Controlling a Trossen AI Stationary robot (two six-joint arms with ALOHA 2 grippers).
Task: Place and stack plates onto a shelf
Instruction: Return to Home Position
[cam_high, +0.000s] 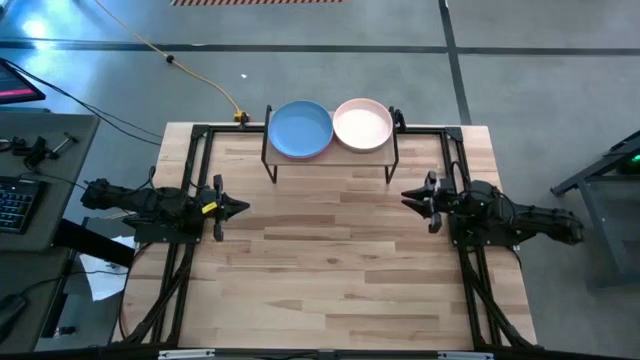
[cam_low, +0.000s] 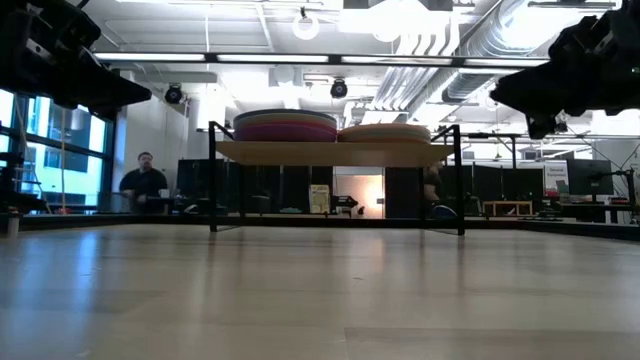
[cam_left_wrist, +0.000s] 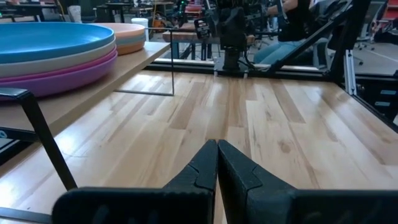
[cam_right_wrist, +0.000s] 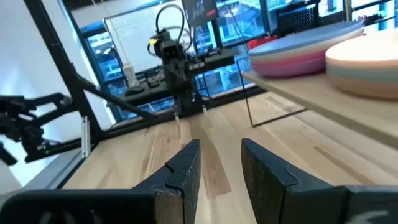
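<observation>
The shelf stands at the table's far edge on thin black legs. Two stacks of plates rest on its wood top. The left stack has a blue plate uppermost, with pale, pink and purple plates under it. The right stack is topped by a pale pink plate, seen cream in the right wrist view. My left gripper hovers shut at the table's left side, its fingertips together. My right gripper hovers at the right side with a small gap between its fingers.
The bare wooden tabletop stretches between both arms and toward the near edge. Black frame rails run along the table's left and right sides. A person sits in the room beyond the table, and a yellow cable lies on the floor.
</observation>
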